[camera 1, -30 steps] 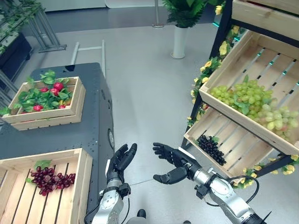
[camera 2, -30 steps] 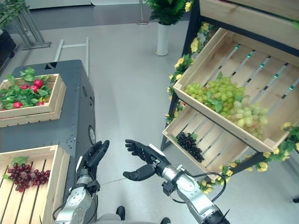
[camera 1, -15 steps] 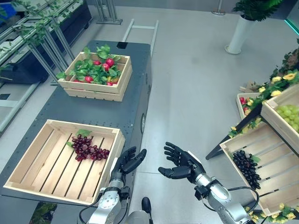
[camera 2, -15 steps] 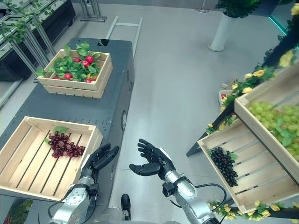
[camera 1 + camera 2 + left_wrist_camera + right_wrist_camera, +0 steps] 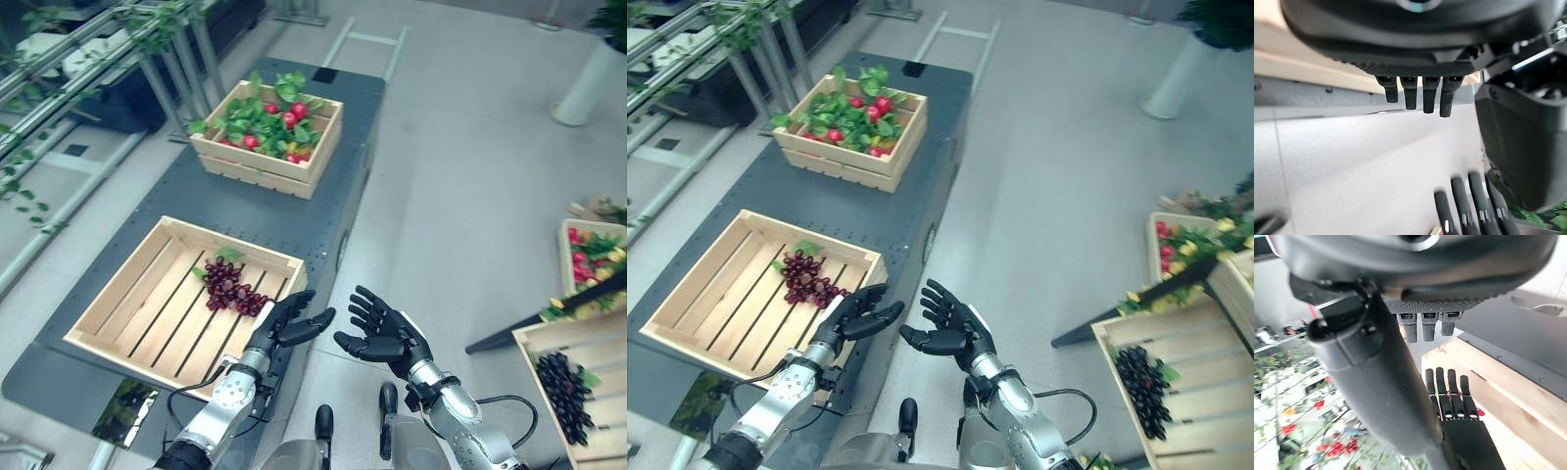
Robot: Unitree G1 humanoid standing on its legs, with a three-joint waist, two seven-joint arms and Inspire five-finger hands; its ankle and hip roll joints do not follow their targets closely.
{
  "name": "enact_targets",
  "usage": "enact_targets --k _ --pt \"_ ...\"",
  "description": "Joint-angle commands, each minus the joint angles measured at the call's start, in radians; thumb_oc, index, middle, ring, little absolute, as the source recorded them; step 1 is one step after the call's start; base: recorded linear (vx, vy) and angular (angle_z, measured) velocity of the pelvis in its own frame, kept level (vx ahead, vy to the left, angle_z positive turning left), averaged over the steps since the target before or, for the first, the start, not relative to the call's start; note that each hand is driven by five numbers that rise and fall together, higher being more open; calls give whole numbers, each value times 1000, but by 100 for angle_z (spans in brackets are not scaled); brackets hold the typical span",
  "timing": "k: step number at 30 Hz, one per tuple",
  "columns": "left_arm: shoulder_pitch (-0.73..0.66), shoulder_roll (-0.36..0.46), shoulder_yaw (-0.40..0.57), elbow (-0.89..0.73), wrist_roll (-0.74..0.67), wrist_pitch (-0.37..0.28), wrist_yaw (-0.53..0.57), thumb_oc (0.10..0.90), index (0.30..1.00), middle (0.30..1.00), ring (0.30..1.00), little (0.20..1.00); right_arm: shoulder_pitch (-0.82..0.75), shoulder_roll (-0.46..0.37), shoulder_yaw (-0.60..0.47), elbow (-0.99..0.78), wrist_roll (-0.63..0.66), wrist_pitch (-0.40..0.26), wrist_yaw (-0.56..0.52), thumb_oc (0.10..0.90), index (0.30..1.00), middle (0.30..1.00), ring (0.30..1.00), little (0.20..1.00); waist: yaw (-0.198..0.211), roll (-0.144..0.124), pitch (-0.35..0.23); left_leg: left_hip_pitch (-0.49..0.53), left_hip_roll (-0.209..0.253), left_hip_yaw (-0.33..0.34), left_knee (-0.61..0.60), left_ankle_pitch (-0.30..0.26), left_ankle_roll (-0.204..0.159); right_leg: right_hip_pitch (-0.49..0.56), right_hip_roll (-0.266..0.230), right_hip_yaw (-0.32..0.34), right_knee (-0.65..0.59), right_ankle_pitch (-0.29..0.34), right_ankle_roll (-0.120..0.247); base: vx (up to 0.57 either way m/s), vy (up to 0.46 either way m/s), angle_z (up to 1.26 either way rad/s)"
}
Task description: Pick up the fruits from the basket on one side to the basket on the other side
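Wooden slatted crate [image 5: 147,313] sits at centre left of the left eye view on a dark grey cart [image 5: 294,211], with a bunch of dark red grapes [image 5: 233,288] lying in its upper right corner beside a green leaf. My left hand [image 5: 284,321] hovers at bottom centre, just off that crate's right corner, fingers straight and spread, holding nothing. My right hand [image 5: 384,336] is just beside it, to the right, over grey floor [image 5: 460,196], palm turned toward the left hand, fingers fanned apart, thumb out, also empty. The two hands are near each other but not touching.

Farther up the cart, in the upper middle of the frame, a second wooden crate [image 5: 269,137] holds red fruits among green leaves. At the lower right edge a tilted crate [image 5: 573,392] carries a bunch of black grapes [image 5: 564,384]; above it, a small box with red fruit and leaves [image 5: 593,250] shows at the right edge.

Left wrist view adds the underside look: my own fingers [image 5: 1423,98] hang straight in a row over the floor, with the right hand's fingertips [image 5: 1469,196] at the frame's bottom. Right wrist view shows my thumb [image 5: 1376,377] sticking out long, the left hand [image 5: 1464,431] beyond it with fingers straight, and the crate's pale edge [image 5: 1498,377] beside the dark cart top.
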Motion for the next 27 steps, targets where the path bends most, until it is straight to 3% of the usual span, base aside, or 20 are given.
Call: enact_targets --k 1,3,9,15,16,18,19,20,22,27 --pt "-23 -14 -15 -95 7 -102 -37 800 900 900 900 900 -85 37 -55 -42 60 -129 -78 800 900 900 900 900 19 -21 -78 60 2 69 38 -207 -47 12 21 1 83 128 -23 109 -156 117" --pt "-17 -5 -9 -109 -21 -88 -48 800 900 900 900 900 -93 31 -65 -36 63 -114 -103 800 900 900 900 900 25 -20 -82 64 27 82 49 -203 -58 27 18 -34 123 91 -32 227 -271 111" --pt "-38 -10 -31 -116 -17 -81 -20 800 900 900 900 900 -139 23 -86 52 -11 -135 -198 800 900 900 900 900 61 -27 -103 44 69 68 49 -181 -91 121 20 -122 84 29 -81 178 -214 35" --pt "-20 -29 -11 -111 3 -132 60 800 900 900 900 900 -144 18 -84 28 -46 -106 -216 800 900 900 900 900 81 -35 -91 4 105 87 77 -162 -128 131 18 -179 67 9 -111 83 -115 22" --pt "-23 -29 -12 -119 43 -148 81 800 900 900 900 900 -133 13 -94 23 -46 -111 -228 800 900 900 900 900 77 -41 -84 -22 119 139 109 -154 -139 137 11 -209 65 5 -117 -21 -78 21" --pt "-67 -26 -36 -137 107 -167 71 800 900 900 900 900 -106 -7 -123 13 -34 -165 -288 800 900 900 900 900 51 -47 -31 -150 179 318 298 -93 -184 154 -11 -307 75 -12 -142 -122 -113 80" --pt "-95 -26 -54 -142 141 -171 86 800 900 900 900 900 -108 -13 -128 21 -35 -182 -315 800 900 900 900 900 39 -35 -3 -150 203 380 257 -94 -206 167 -20 -348 99 -34 -136 -117 -3 215" --pt "-113 -25 -66 -143 173 -167 106 800 900 900 900 900 -119 -11 -131 43 -32 -186 -320 800 900 900 900 900 37 -31 9 -128 204 384 197 -101 -199 166 -31 -360 111 -37 -129 -70 101 219" --pt "-120 -6 -73 -158 211 -162 131 800 900 900 900 900 -124 -1 -132 78 -4 -186 -295 800 900 900 900 900 52 -18 10 -109 157 296 120 -80 -174 156 -35 -349 110 -17 -118 15 127 105" --pt "-104 36 -23 -240 202 -154 125 800 900 900 900 900 -86 9 -138 78 -14 -180 -299 800 900 900 900 900 63 -14 -8 -56 127 281 38 -77 -155 183 -26 -369 64 -7 -110 121 94 2"
